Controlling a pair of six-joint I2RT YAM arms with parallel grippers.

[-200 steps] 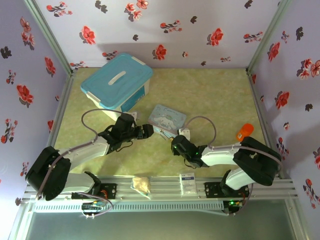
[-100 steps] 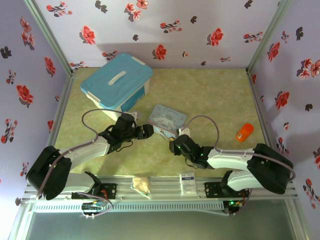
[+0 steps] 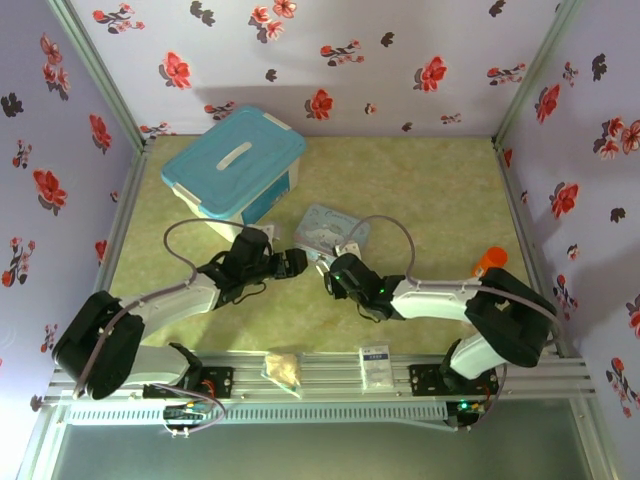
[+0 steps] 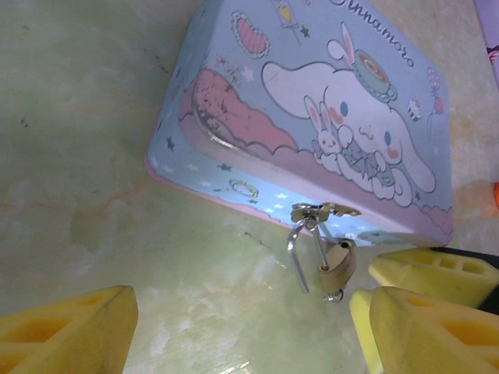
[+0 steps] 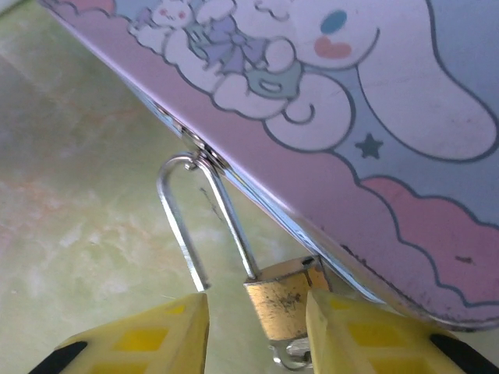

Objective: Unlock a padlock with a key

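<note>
The padlock [image 5: 284,300], a small brass body with a thin silvery shackle [image 5: 183,226], hangs from the hasp on the front of the pale blue cartoon tin [image 5: 374,117]. One end of the shackle is free of the body. A small silvery piece [image 5: 292,358], apparently the key, sticks out under the body. My right gripper [image 5: 253,312] is open, with one yellow finger on each side of the body. In the left wrist view the padlock [image 4: 337,265] lies just ahead of my open left gripper [image 4: 249,335], right of its middle. From above, both grippers [image 3: 290,262] [image 3: 335,278] meet at the tin [image 3: 333,228].
A blue lidded box [image 3: 235,165] stands at the back left. An orange cylinder [image 3: 488,262] lies by the right wall. A small packet [image 3: 282,368] and a white card [image 3: 375,362] rest on the front rail. Flowered walls close in three sides.
My right gripper has slid left and forward toward the tin's front, and its jaws have spread wider. The left arm has not moved.
</note>
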